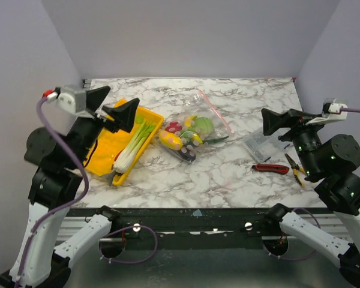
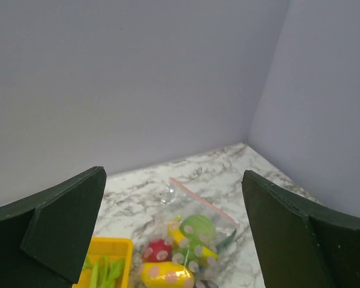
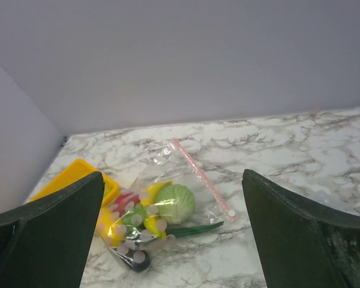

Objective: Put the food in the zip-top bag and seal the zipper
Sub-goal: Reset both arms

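Note:
The clear zip-top bag (image 1: 194, 108) lies in the middle of the marble table, its pink zipper (image 1: 216, 112) along the far right edge. Through the plastic I see a pale green round piece (image 1: 203, 125), a yellow oval (image 1: 170, 141), a red piece (image 1: 174, 126) and a dark purple piece (image 1: 188, 155). A dark green stalk (image 1: 217, 139) pokes out by the zipper's near end. I cannot tell whether the zipper is closed. My left gripper (image 1: 113, 106) is open and empty above the yellow tray. My right gripper (image 1: 279, 122) is open and empty, raised to the bag's right.
A yellow tray (image 1: 106, 150) at the left holds a white and green leek (image 1: 134, 146). A small clear packet of grey bits (image 1: 261, 144), a red-handled tool (image 1: 271, 168) and yellow-handled pliers (image 1: 296, 168) lie at the right. Grey walls enclose the table.

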Robot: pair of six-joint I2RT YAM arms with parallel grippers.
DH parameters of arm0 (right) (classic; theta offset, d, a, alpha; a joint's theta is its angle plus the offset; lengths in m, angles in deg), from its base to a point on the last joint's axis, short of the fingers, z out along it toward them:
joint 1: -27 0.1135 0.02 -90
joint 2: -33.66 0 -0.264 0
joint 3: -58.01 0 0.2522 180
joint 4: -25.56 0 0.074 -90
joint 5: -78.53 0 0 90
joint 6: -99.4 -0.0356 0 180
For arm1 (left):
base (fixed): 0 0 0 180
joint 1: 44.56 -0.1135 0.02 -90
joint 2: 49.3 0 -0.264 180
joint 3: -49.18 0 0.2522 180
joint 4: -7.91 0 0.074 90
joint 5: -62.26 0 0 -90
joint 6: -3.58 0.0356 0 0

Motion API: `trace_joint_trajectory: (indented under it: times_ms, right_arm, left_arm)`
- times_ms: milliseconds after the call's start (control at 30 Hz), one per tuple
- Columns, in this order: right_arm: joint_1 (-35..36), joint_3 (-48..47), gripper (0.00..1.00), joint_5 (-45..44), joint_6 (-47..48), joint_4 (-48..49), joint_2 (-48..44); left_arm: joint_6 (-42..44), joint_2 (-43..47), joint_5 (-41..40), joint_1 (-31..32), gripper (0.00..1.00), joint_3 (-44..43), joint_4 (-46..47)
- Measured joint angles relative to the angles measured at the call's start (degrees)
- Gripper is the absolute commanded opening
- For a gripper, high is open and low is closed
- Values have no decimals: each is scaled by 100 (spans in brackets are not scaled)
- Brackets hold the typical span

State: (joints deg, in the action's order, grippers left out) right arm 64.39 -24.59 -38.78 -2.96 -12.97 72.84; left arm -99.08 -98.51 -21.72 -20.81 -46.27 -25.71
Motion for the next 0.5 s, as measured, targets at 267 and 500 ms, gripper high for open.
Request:
trace_joint_trajectory:
  times_ms: [267,500]
  right_arm:
    - [0,-140,100,-505,186,164,-531]
    - [0,-74,100,-872,212,334,-800]
  left_arm:
    - [560,1469,-682,0,98,1137,868]
    - [872,1829,-1086,0,98,1290,1088]
